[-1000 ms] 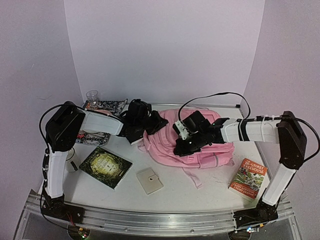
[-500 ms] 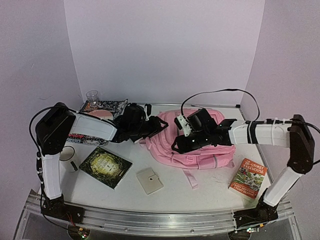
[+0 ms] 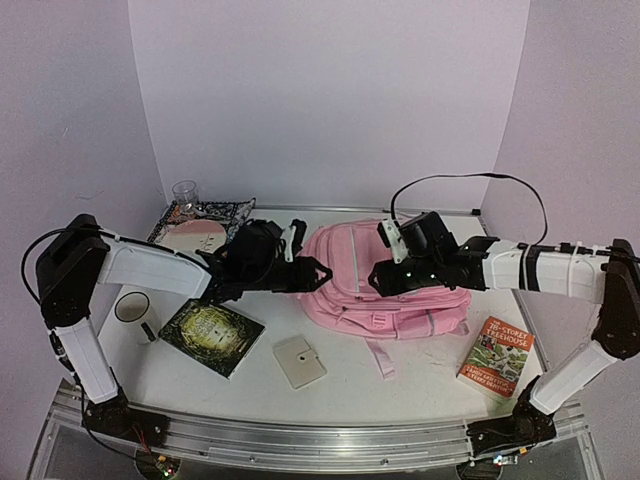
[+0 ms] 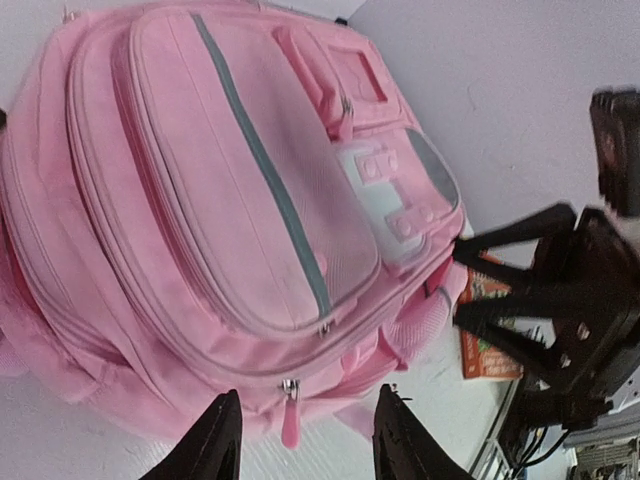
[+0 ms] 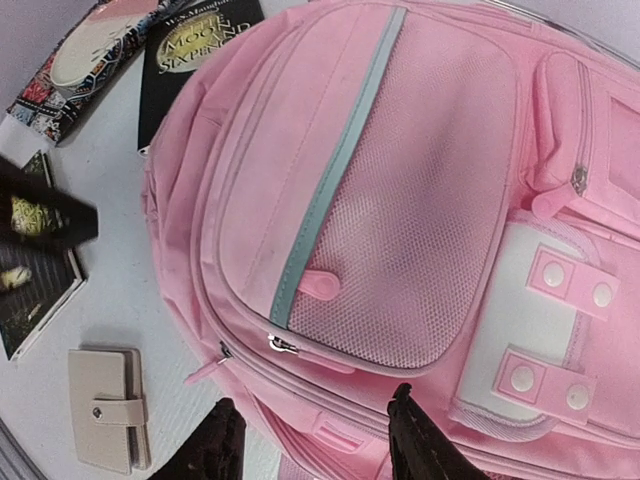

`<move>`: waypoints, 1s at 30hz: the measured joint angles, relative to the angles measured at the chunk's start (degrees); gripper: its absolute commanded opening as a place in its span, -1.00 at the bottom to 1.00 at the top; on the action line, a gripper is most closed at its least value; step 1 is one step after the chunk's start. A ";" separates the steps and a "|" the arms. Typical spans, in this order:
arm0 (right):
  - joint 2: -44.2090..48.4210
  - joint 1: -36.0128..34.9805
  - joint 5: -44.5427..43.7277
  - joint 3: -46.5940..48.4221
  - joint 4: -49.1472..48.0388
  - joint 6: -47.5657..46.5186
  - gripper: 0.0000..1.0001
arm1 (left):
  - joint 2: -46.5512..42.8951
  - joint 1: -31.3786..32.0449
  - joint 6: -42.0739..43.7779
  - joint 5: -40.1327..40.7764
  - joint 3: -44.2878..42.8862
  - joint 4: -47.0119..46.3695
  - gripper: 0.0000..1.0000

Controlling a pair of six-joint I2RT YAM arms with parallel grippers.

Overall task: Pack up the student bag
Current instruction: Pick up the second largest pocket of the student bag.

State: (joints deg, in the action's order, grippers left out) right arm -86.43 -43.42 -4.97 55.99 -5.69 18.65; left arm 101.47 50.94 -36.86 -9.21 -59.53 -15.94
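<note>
Currently, bag position: the student bag point(image 3: 385, 285) lies flat on the bench point(image 3: 400, 385), front pockets up, toward the rear wall and between the two arms.
Left end effector point(image 4: 305, 440): fingers spread, pinching nothing; held close to the bag's side edge, with a pink zip pull point(image 4: 290, 425) showing between the fingertips.
Right end effector point(image 5: 315, 440): fingers spread, empty; hovers over the front pocket near a metal zip slider point(image 5: 280, 343).
Expected handling: soft, limp fabric; probably light while it looks this flat; likely to sag and fold if lifted by one point.
Surface: woven cloth with a mesh panel point(image 5: 420, 240); probably not slippery, but loose layers may bunch under the fingers.
Recommended hold: a zip pull for opening; a seam or pocket rim in the other arm to keep the track taut.
Items nearby: dark book point(image 3: 211, 333), cream wallet point(image 3: 299, 361), orange book point(image 3: 497, 356); all lie apart from the bag.
</note>
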 measured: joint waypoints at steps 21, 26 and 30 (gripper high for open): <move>-0.02 0.00 -1.65 -1.35 -0.28 -0.12 0.15 | 12.76 10.18 7.67 11.56 -8.99 14.92 -0.15; -0.02 0.00 -1.51 -1.42 -0.41 -0.30 0.15 | 15.17 10.18 9.02 12.46 -11.89 16.65 -0.33; -0.02 0.00 -1.37 -1.42 -0.64 -0.66 0.16 | 16.36 10.18 10.10 12.75 -13.45 17.51 -0.83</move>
State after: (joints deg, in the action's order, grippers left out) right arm -86.46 -43.42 -6.35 54.57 -6.34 17.99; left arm 117.83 61.12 -26.76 3.54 -72.98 1.57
